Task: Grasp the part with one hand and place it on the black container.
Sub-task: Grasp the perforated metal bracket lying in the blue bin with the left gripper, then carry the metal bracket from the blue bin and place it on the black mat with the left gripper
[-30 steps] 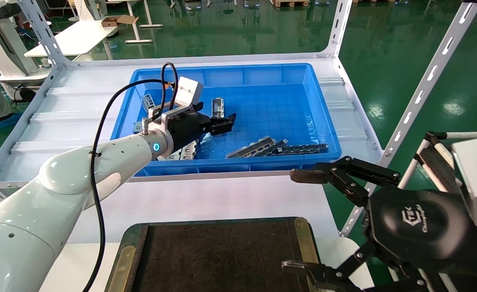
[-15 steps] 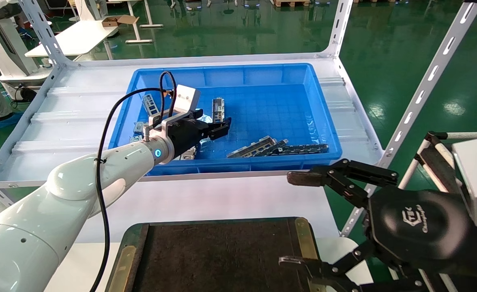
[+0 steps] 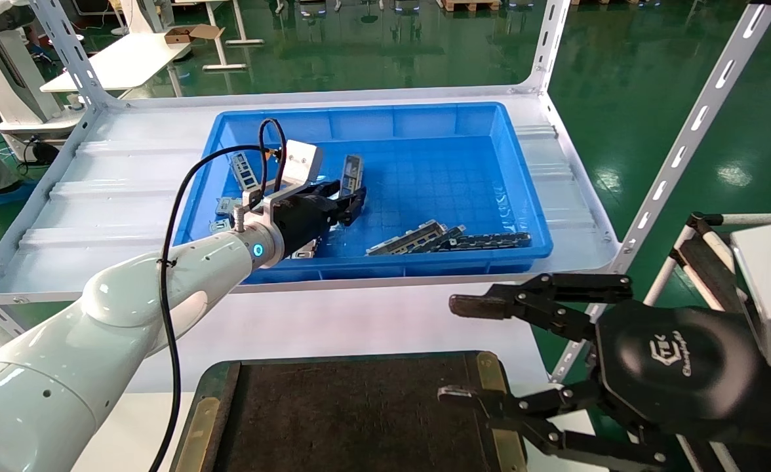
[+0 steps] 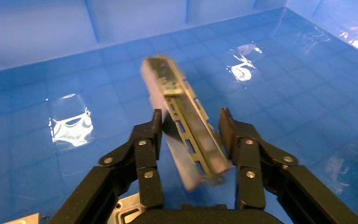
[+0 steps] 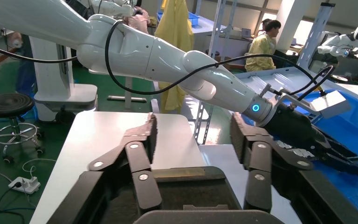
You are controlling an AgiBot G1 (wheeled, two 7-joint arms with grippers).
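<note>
The part, a narrow grey channel bracket with small cutouts, lies in the blue bin and tilts up at its far end. In the left wrist view the part sits slanted between my left fingers. My left gripper is open and straddles the part; one finger is against it and a gap shows at the other. The black container lies at the near edge, also seen in the right wrist view. My right gripper is open and empty above the container's right edge.
The blue bin stands on a white shelf with slotted uprights. It also holds grey brackets, a dark strip near its front wall and silver slotted plates at its left. A white table strip separates bin and container.
My left gripper has moved left and down into the bin, around the part, and its fingers have narrowed. The part has tipped up. My right gripper has stayed in place and its fingers have narrowed.
</note>
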